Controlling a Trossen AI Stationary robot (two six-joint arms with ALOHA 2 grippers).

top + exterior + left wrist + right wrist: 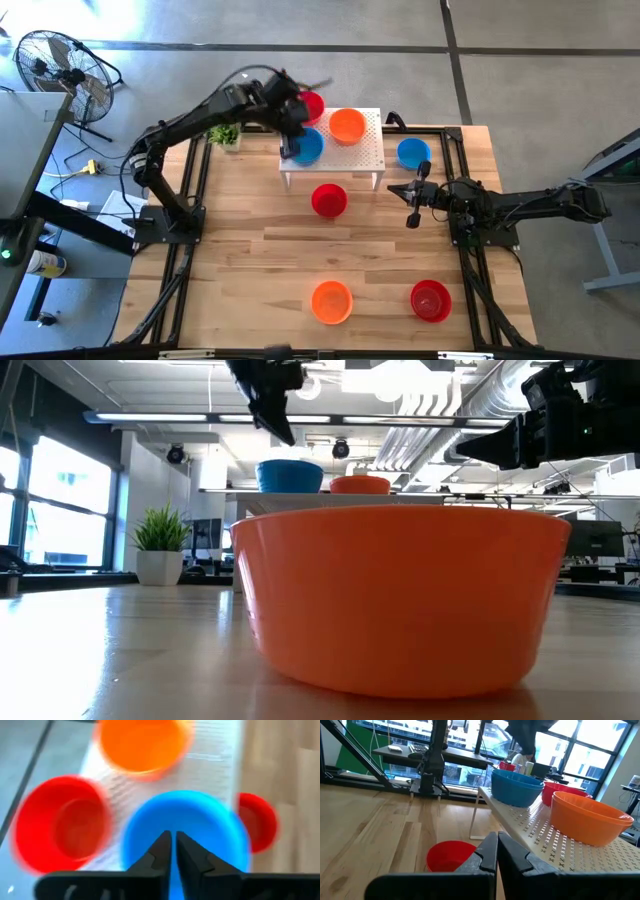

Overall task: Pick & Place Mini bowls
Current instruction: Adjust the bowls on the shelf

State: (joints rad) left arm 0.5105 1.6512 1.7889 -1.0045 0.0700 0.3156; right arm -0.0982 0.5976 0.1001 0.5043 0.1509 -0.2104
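A white perforated stand carries three mini bowls: red, orange and blue. My left gripper hangs shut just above the blue bowl; the low view shows its tips clear of the blue bowl's rim. Four more bowls rest on their bases on the table: red, blue, orange and red. My right gripper is shut and held level above the table, right of the stand, pointing at it.
A small green plant stands left of the stand at the table's far side. Dark frame rails run along the table's left and right sides by the arm bases. Bare wood lies at the table's middle. The orange bowl fills the low view.
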